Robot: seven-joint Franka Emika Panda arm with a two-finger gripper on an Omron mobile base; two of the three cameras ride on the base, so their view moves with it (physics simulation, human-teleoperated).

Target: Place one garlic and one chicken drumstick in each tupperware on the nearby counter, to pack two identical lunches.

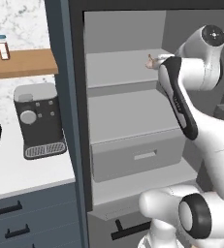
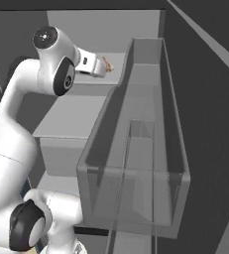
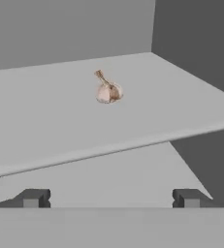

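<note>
— One garlic (image 1: 149, 62) lies on our fridge's upper shelf (image 1: 118, 68), left base view.
— Right base view: clear door bin (image 2: 136, 198), smooth grey.
— Hand view: papery bulb ahead; our gripper (image 3: 111, 198) spread wide, holding nothing.

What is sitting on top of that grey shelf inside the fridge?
One small pale garlic bulb with a brownish stem lies on the upper grey shelf, with bare shelf around it. In the left base view the white robot arm covers part of the shelf's right end.

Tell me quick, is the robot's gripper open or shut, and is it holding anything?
Gripper: open, holding nothing; the garlic lies on the shelf ahead of it.
</note>
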